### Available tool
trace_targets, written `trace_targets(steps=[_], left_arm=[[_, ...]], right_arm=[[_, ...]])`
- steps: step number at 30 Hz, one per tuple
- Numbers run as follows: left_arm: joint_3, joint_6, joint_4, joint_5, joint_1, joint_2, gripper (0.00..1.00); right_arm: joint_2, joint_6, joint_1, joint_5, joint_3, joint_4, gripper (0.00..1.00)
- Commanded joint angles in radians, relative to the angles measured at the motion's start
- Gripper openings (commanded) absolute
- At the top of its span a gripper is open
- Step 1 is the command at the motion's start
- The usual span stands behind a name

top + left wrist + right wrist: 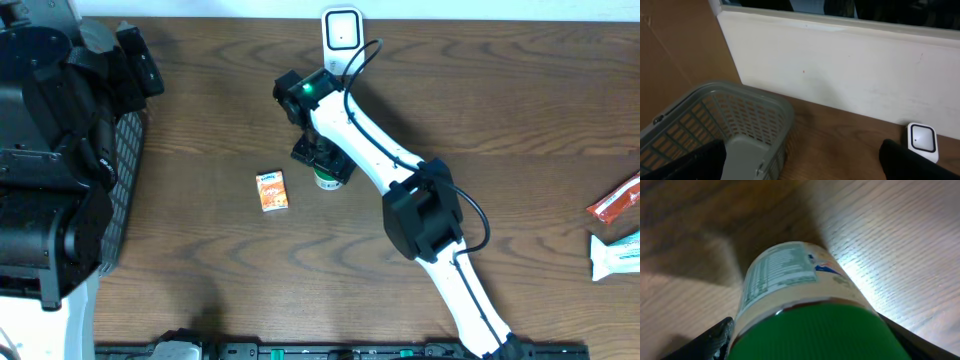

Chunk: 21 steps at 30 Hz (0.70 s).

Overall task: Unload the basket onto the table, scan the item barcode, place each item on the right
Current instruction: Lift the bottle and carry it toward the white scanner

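Green-lidded jar (790, 290) between the right jaws

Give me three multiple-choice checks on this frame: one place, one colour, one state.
1. Where is the white scanner? A in the basket; B at the table's far edge, by the wall; C beside the orange box.
2. What colour is the lid of the jar? A red; B green; C blue.
3. How do the left jaws stand? A shut on the jar; B shut on the orange box; C open, empty.
Key: 1B, it stands against the white wall; 2B, green shows in the right wrist view; 3C, both fingers sit wide apart, nothing between.
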Motion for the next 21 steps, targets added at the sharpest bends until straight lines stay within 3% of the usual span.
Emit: trace_targets(steps=[1, 10, 21], left_arm=[[-0.003, -0.008, 0.000, -0.003, 0.004, -0.003, 0.98], [-0.003, -0.009, 0.000, -0.003, 0.004, -0.003, 0.98], [-0.003, -0.009, 0.000, -0.003, 0.004, -0.003, 0.98]], right_arm=[[-0.001, -0.172, -0.039, -0.098, 0.000, -0.018, 0.83], [0.000, -0.364, -0.042, -0.099, -0.010, -0.043, 0.84], [0.000, -0.379, -0.011, -0.039, -0.025, 0.009, 0.89]])
